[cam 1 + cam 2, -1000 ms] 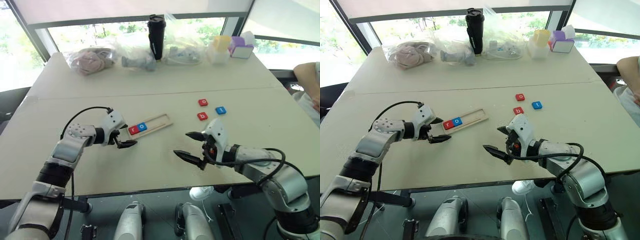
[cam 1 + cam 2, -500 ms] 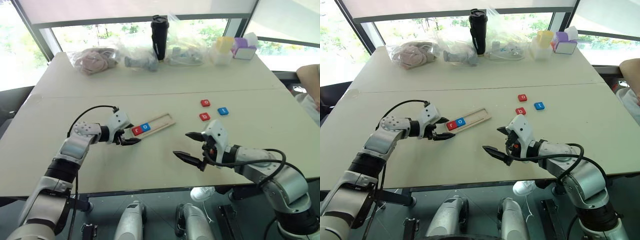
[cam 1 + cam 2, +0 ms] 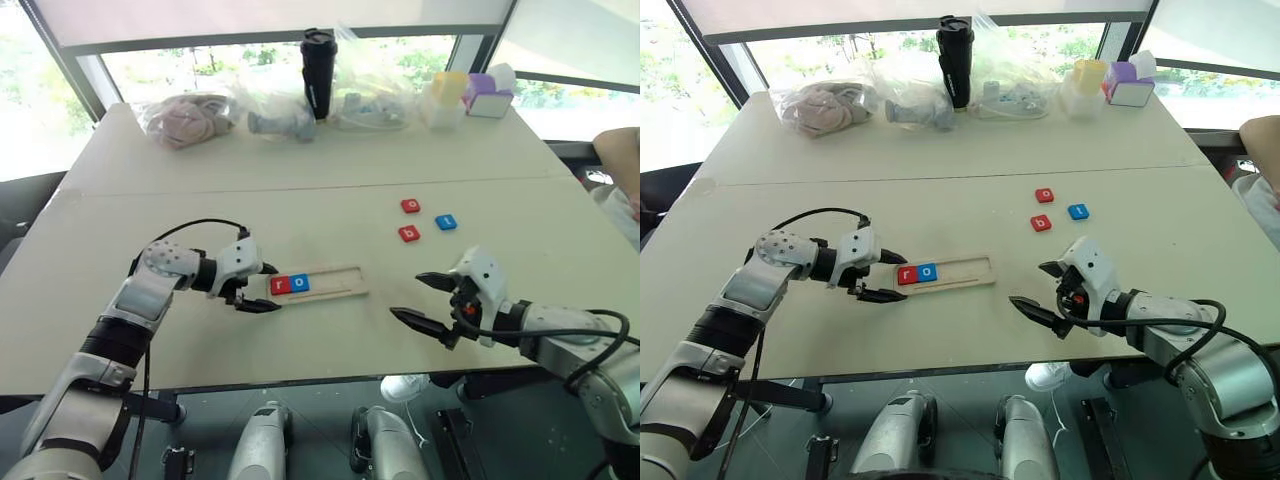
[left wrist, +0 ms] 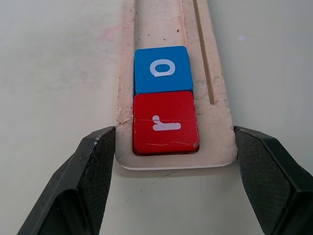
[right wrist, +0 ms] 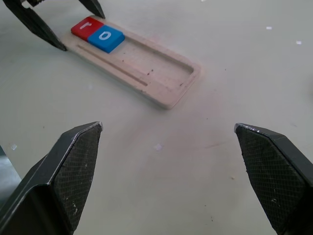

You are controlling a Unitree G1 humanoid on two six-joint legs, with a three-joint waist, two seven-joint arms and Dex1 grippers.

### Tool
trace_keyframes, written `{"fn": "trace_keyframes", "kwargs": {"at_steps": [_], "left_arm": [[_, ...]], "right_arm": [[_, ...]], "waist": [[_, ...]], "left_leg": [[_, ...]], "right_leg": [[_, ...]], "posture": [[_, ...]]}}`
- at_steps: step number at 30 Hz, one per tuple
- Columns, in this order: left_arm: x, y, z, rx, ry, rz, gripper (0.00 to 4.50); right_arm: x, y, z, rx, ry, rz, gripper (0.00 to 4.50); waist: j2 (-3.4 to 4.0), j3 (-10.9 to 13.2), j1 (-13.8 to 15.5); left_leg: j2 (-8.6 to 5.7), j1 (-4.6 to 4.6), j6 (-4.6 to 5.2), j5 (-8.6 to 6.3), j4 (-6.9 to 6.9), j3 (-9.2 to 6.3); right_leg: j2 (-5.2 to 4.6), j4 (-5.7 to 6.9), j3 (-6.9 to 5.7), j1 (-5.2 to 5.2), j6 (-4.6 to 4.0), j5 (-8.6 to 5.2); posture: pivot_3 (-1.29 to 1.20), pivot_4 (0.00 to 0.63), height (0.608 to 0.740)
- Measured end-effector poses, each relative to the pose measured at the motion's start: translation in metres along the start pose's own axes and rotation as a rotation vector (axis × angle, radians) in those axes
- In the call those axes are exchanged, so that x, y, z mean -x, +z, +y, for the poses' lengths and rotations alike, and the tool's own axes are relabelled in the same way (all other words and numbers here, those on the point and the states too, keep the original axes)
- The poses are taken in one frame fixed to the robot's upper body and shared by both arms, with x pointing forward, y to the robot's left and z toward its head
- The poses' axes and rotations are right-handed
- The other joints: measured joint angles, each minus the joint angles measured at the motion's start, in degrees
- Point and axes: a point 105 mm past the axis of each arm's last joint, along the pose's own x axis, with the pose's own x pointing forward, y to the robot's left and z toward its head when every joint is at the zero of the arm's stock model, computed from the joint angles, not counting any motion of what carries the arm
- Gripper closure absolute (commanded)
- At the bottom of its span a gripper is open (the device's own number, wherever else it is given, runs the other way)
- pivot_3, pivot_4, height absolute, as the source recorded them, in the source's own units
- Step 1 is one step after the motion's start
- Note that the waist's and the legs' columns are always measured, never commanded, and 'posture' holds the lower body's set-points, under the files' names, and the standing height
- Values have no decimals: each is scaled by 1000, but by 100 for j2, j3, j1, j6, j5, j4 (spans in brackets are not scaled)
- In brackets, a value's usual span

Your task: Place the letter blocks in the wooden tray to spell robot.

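Observation:
The wooden tray [image 3: 335, 282] lies flat on the table, parallel to its front edge. A red "r" block [image 3: 279, 286] and a blue "o" block [image 3: 299, 283] sit side by side at its left end. My left gripper [image 3: 272, 288] is shut on that end of the tray [image 4: 215, 122], one finger [image 4: 93, 161] pressed to each long side. Three loose blocks lie further back on the right: a red "o" [image 3: 411, 205], a blue "t" [image 3: 446, 222] and a red "b" [image 3: 409, 234]. My right gripper [image 3: 408, 295] hovers open and empty to the right of the tray.
Along the table's far edge stand a black tumbler [image 3: 315, 72], plastic bags with cloth and small items [image 3: 190, 118], and yellow and purple boxes [image 3: 465, 92]. A person's arm [image 3: 620, 160] shows at the right edge. A seam crosses the table behind the blocks.
The left gripper closed on the tray's left end and swung the tray from slanted to parallel with the front edge. The right gripper drew away to the right, still open.

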Motion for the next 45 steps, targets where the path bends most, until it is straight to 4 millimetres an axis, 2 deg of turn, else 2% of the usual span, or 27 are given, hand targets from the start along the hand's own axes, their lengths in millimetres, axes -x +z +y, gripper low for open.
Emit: {"fn": "trace_keyframes", "kwargs": {"at_steps": [12,19,21,22,32,36,39,42,45], "left_arm": [[-2,5,5,-249,-34,16,1365],[-3,4,9,-217,-57,14,1365],[-5,3,10,-198,-58,6,326],[-5,3,11,-185,-56,3,38],[-3,2,15,-137,-35,0,38],[12,5,23,-84,4,-13,38],[35,25,21,-65,-7,-70,38],[57,41,8,15,-54,-131,38],[65,36,-10,102,-95,-132,38]], "right_arm": [[-3,-9,2,-38,7,8,0],[-5,-13,2,-48,12,19,0],[-6,-14,3,-49,18,23,0],[-7,-14,4,-47,19,24,0],[-8,-11,-1,-52,9,12,0],[-6,3,-2,-104,24,-85,0],[1,19,-6,-116,30,-148,0],[4,32,-10,-101,27,-187,0],[3,27,-15,-114,14,-160,0]], "waist": [[0,0,0],[1,-1,-4],[1,-1,6],[1,-1,10],[1,-1,8],[-5,6,-15],[-5,8,-17],[-3,8,-22],[-2,8,-15]], "left_leg": [[1,2,0,0,0,1],[2,3,0,0,0,0],[1,3,0,0,0,-1],[1,3,0,0,1,-1],[1,2,1,0,1,-1],[4,-2,2,0,1,0],[4,-5,1,-1,-4,1],[3,-4,2,-5,-7,2],[4,-2,1,-5,-7,3]], "right_leg": [[0,0,0,2,0,0],[0,0,0,3,0,0],[0,0,0,6,0,0],[0,0,0,6,0,0],[0,-1,-1,4,0,0],[2,0,-1,-2,0,0],[2,0,0,-7,0,0],[2,0,0,-9,2,-2],[2,0,1,-9,2,-3]], "posture": [[0,150,740],[0,150,740],[0,150,740],[0,150,740],[0,150,740],[0,150,740],[0,150,740],[0,150,740],[0,150,740]]}}
